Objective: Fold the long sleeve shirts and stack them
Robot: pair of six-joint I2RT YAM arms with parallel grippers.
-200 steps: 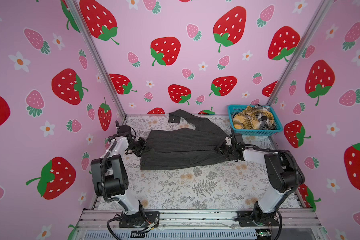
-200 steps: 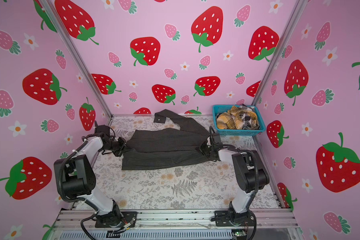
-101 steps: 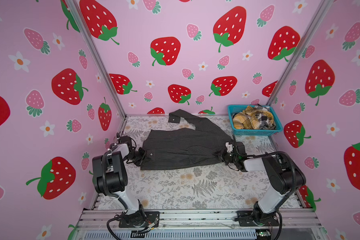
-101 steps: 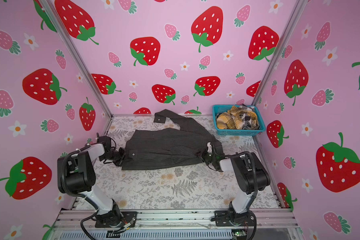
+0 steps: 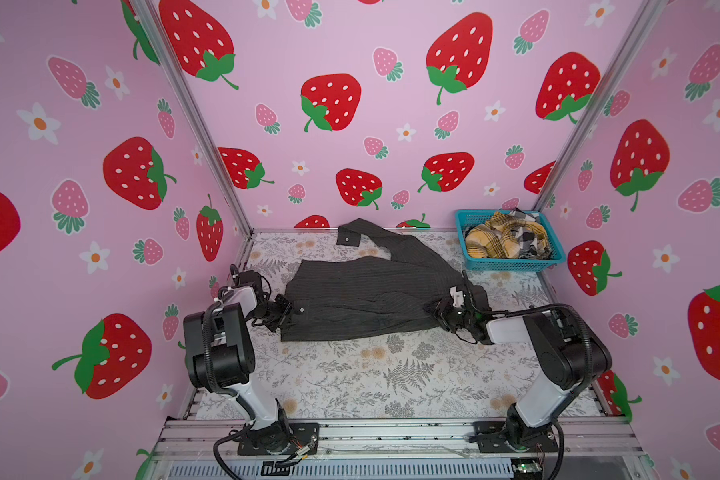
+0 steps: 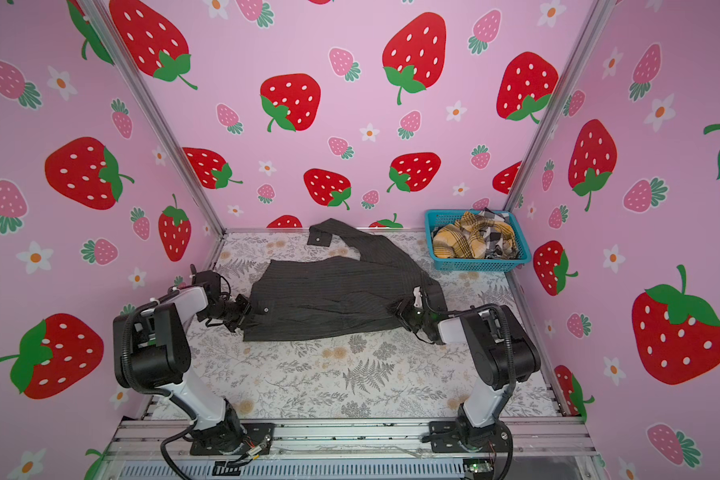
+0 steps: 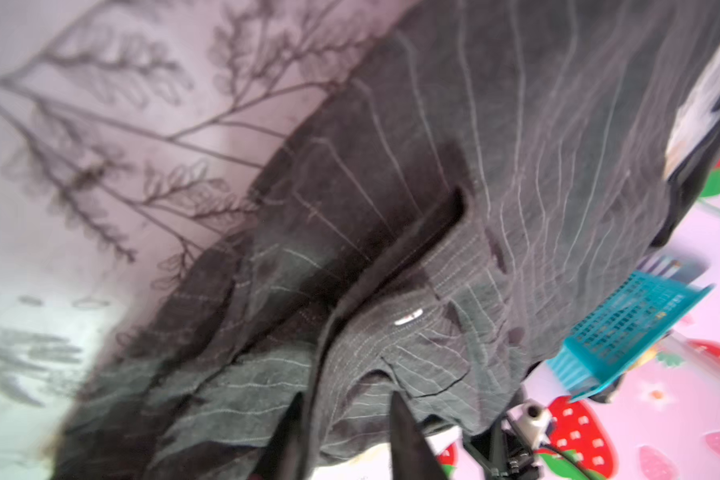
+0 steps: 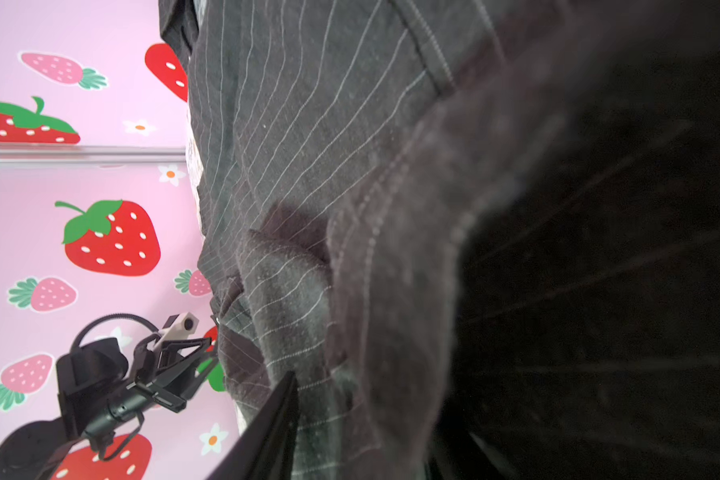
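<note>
Now the dark shirt [image 5: 362, 299] lies sideways, left gripper [image 5: 281, 311] parted at one end, right gripper [image 5: 442, 312] at the other, state unclear.

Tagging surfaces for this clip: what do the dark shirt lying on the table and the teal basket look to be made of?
Charcoal pinstripe shirt: soft woven cloth with a matte finish, possibly cotton; it creases and shows stitched seams. Teal basket: rigid plastic mesh, slightly glossy, with moulded grid walls.
</note>
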